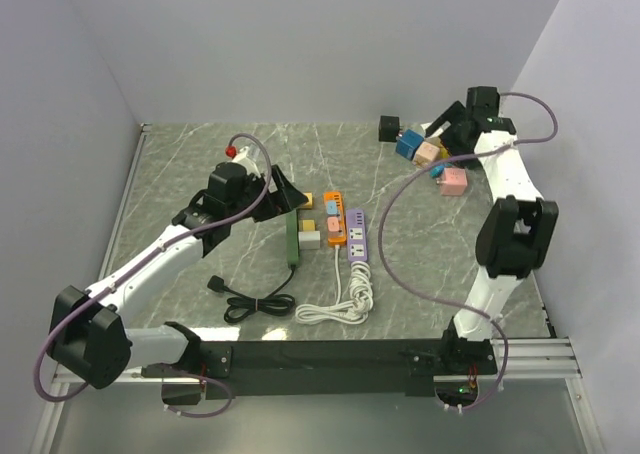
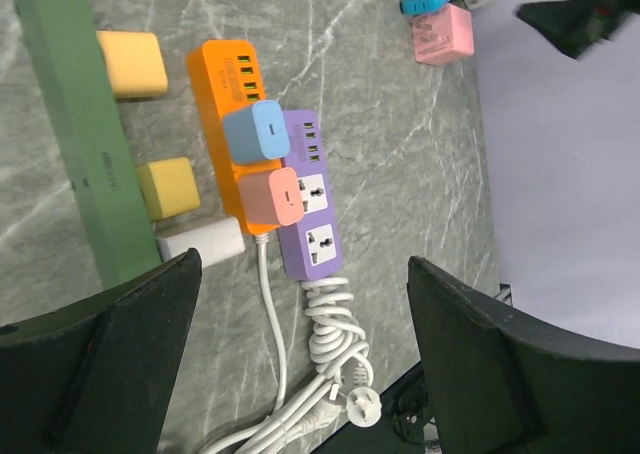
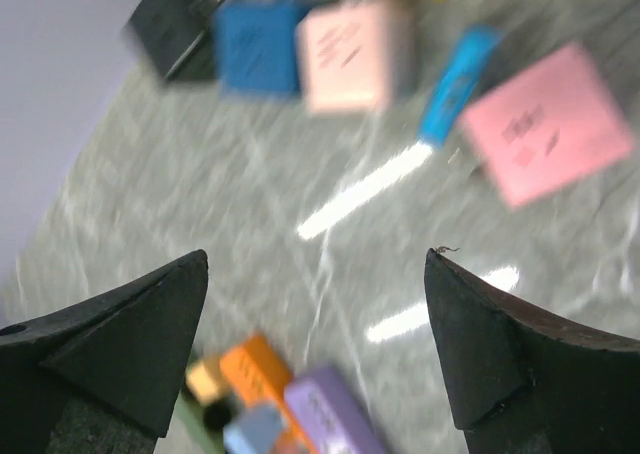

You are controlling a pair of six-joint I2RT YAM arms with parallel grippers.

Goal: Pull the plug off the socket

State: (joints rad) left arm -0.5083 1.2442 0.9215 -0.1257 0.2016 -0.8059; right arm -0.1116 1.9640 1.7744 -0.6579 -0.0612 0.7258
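Left gripper (image 2: pixel 302 264): gaped wide, held nothing, above green strip.
Right gripper (image 3: pixel 316 257): gaped wide, held nothing, near loose pink plug (image 3: pixel 548 124).
Orange strip: carried blue plug (image 2: pixel 255 132).

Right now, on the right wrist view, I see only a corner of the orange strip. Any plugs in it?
Observer: Two in the orange strip: a blue plug and a pink plug, side by side.
Operator: And the purple strip?
Observer: No plugs in the sockets that show.
Operator: What is the left gripper doing?
Observer: It's open and empty, close to the strips.
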